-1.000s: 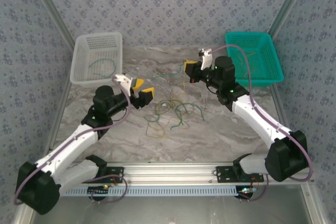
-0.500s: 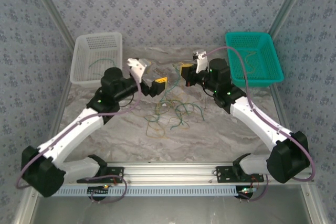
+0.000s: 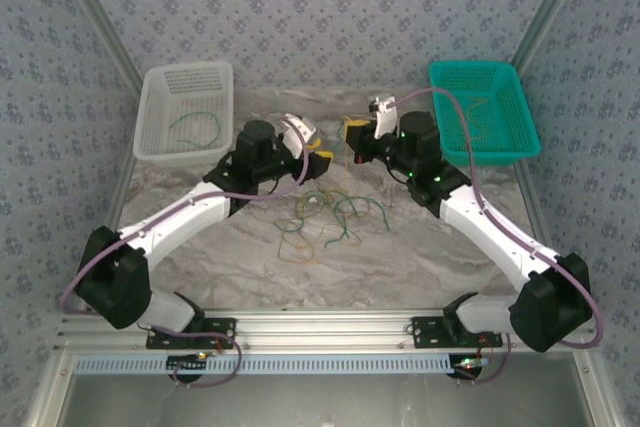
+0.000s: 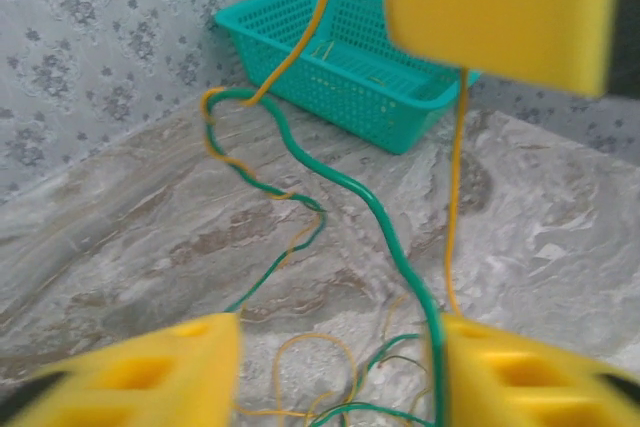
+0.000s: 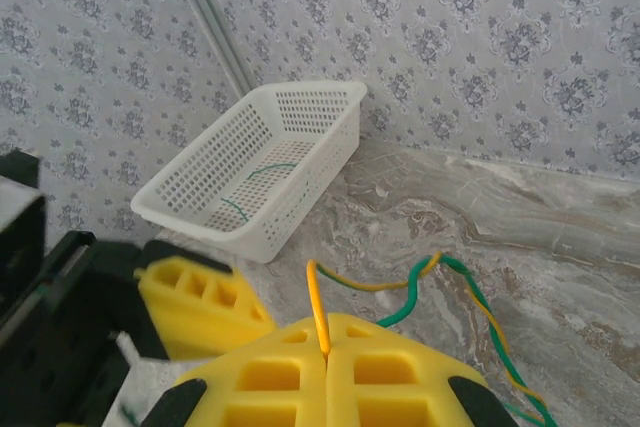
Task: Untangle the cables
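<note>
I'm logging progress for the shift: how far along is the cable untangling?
Done: one green cable lies in the white basket, and yellow cables lie in the teal basket. In hand: the right gripper is shut on a yellow cable twined with a green strand, which runs between the open fingers of the left gripper. Left: a tangle of green and yellow on the table.

The left basket (image 3: 146, 127) sits at the far left corner of the table (image 3: 420, 247), the right basket (image 3: 500, 155) at its far right corner, and the cables (image 3: 330, 219) lie tangled mid-table, nearer than both.
</note>
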Controlling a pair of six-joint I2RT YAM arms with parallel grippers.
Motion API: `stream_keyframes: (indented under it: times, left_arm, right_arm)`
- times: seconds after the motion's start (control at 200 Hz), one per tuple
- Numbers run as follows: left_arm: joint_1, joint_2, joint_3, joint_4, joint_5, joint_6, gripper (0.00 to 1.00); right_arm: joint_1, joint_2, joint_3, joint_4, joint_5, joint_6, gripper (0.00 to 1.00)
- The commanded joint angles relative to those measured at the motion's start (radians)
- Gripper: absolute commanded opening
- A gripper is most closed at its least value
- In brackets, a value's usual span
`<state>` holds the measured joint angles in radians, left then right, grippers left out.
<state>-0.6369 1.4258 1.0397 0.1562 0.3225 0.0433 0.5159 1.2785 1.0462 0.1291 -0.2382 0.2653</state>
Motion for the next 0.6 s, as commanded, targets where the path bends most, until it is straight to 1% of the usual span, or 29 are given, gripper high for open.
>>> stream_keyframes:
  times: [0.0, 0.08, 0.225, 0.315, 0.34, 0.595]
  left_arm:
    - [0.007, -0.02, -0.008, 0.027, -0.07, 0.028, 0.22]
    - [0.029, -0.043, -0.037, 0.032, -0.101, 0.017, 0.1]
    - [0.075, -0.117, -0.101, 0.043, -0.157, -0.004, 0.03]
    - [0.106, -0.163, -0.149, 0.054, -0.172, -0.009, 0.02]
    - [0.113, -0.175, -0.157, 0.052, -0.186, -0.012, 0.0]
    - [0.185, -0.268, -0.217, 0.021, -0.268, -0.031, 0.0]
  right_arm:
    - [-0.002, -0.041, 0.015, -0.016, 0.035, -0.005, 0.0]
    - [-0.013, -0.051, 0.012, -0.023, 0.043, -0.002, 0.0]
    - [-0.045, -0.069, 0.014, -0.061, 0.051, 0.001, 0.0]
    - [-0.069, -0.084, 0.004, -0.071, 0.052, 0.008, 0.0]
    - [-0.077, -0.089, 0.0, -0.072, 0.053, 0.011, 0.0]
    - [-0.145, -0.135, -0.028, -0.093, 0.065, 0.028, 0.0]
